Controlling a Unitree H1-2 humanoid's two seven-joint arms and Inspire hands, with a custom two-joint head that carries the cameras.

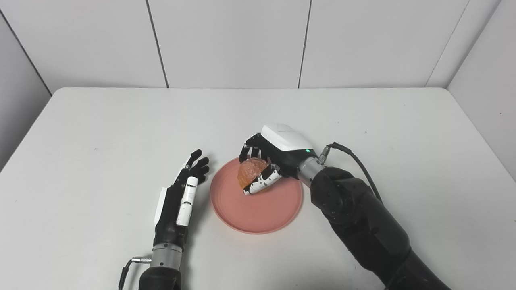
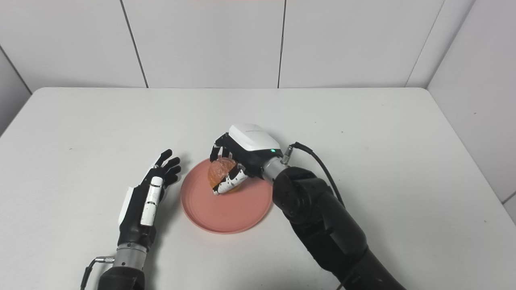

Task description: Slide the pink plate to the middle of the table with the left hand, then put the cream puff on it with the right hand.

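A round pink plate (image 1: pixel 266 211) lies near the middle of the white table, toward the front. Over its far half my right hand (image 1: pixel 271 158) is shut on the cream puff (image 1: pixel 250 170), a golden-brown lump wrapped by the fingers and thumb; I cannot tell whether the puff touches the plate. My left hand (image 1: pixel 181 193) rests just left of the plate's rim, open, fingers stretched forward and holding nothing. In the right eye view the plate (image 2: pixel 236 217), puff (image 2: pixel 219 170), right hand (image 2: pixel 242 152) and left hand (image 2: pixel 149 191) stand the same way.
The white table (image 1: pixel 121 129) is walled by white panels at the back and sides. A black cable (image 1: pixel 354 159) loops from my right wrist. My right forearm crosses the table's front right.
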